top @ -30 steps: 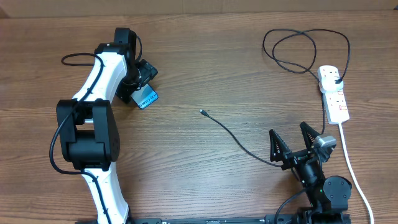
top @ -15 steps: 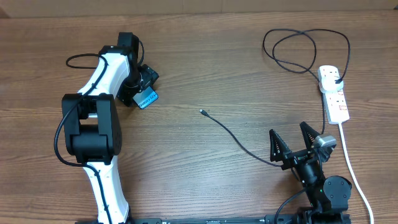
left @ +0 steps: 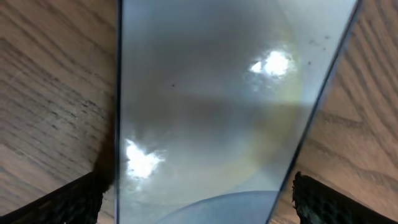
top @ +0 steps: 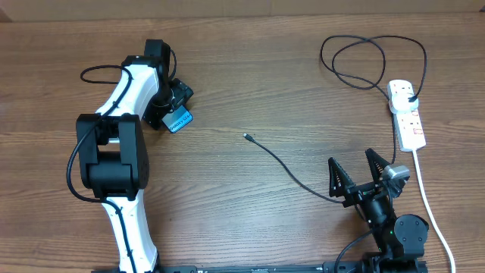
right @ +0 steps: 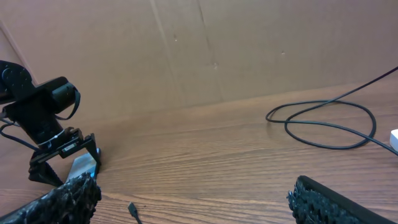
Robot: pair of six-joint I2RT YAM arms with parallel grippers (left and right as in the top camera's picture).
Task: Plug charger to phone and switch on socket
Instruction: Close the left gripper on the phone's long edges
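Because the phone [top: 179,120] lies flat on the bench [top: 250,68] at the far left, the left gripper [left: 199,208] hangs over it wide open, one fingertip beside each long edge, gripping nothing, with the arm reaching far and bent down. The right gripper [top: 355,174], also open and empty, rests with its arm folded at the near right. The charger [top: 282,164] lies with its tip free mid-bench, well apart from the phone, and its plug sits in the socket [top: 407,117] at the far right.

Left end effector [top: 171,108] over phone [top: 179,120], charger tip [top: 248,137] well apart.
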